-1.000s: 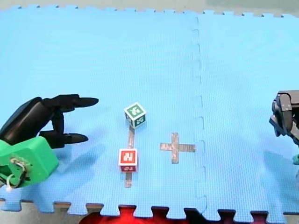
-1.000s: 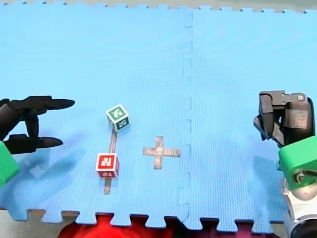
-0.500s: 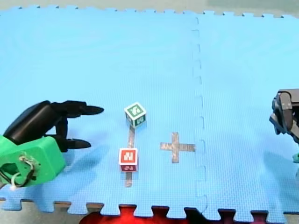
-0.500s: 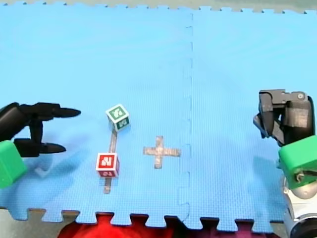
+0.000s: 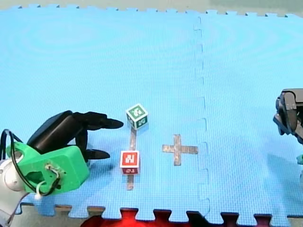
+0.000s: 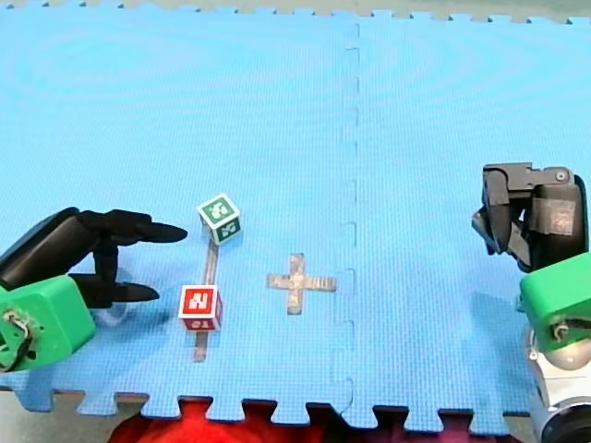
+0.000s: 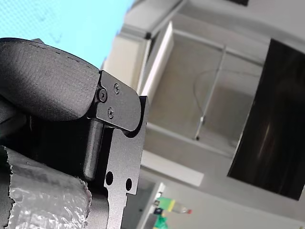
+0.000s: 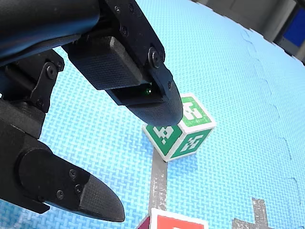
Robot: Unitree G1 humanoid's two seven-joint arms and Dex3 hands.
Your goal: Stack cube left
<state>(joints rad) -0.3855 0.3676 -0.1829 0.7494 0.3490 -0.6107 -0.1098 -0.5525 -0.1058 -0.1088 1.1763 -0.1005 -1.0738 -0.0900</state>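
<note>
Left hand [image 5: 66, 135] released, empty; green cube [image 5: 137, 116] just beside upper fingertip [image 5: 116, 124] at 2 o'clock, not touching; red cube [image 5: 129, 161] near lower fingertip [image 5: 102, 153] at 4 o'clock; right hand [image 6: 522, 221] clenched, empty, at mat [image 5: 94, 56] 3 o'clock edge.

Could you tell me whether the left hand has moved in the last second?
Yes. The left hand has moved in toward the green cube and red cube, both unmoved; its fingertips are near them, touching neither.

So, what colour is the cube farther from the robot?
The far cube is green with white markings, clearest in the second wrist view.
</note>
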